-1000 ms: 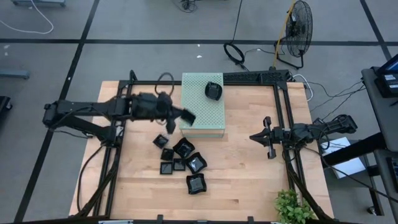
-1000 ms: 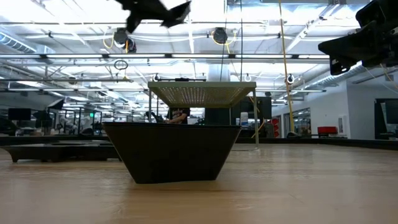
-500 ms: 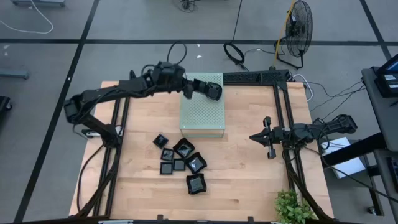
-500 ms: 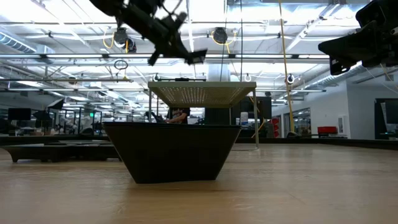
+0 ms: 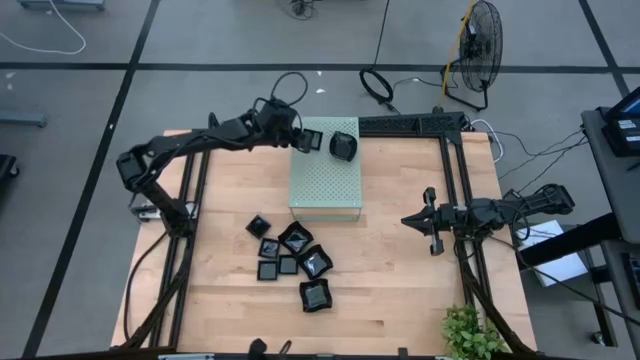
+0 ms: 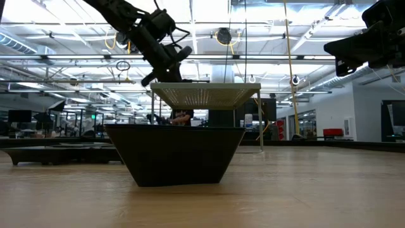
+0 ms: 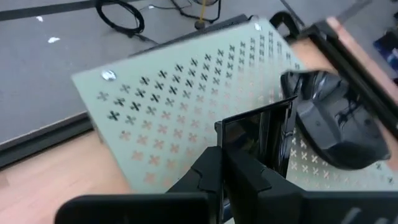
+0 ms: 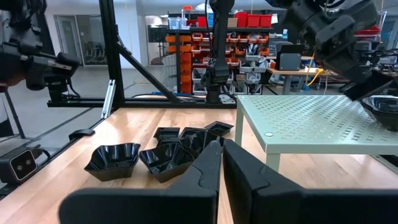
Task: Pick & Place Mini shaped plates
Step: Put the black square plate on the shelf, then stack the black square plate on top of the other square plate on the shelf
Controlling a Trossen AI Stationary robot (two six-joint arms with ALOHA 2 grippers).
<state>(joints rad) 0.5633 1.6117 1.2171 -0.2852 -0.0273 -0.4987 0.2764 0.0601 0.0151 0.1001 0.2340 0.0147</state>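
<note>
The left hand (image 5: 300,140) is over the far left corner of the pale green box (image 5: 325,180), and its fingers are closed on a square black plate (image 7: 258,143), which stands on its edge between them. From the hand, the free top of the box lies to the near side and below; a rounded black plate (image 5: 343,146) already sits on the box top just to the right of the hand, very near to the held plate. I think the coming move depends on this: the plate must come down flat on the green surface, beside the rounded one and not on it. The other plates (image 5: 290,257) lie in a group on the tabletop (image 5: 400,290), near of the box. The right hand (image 5: 430,222) waits well apart on the right, its fingers shut on nothing.
</note>
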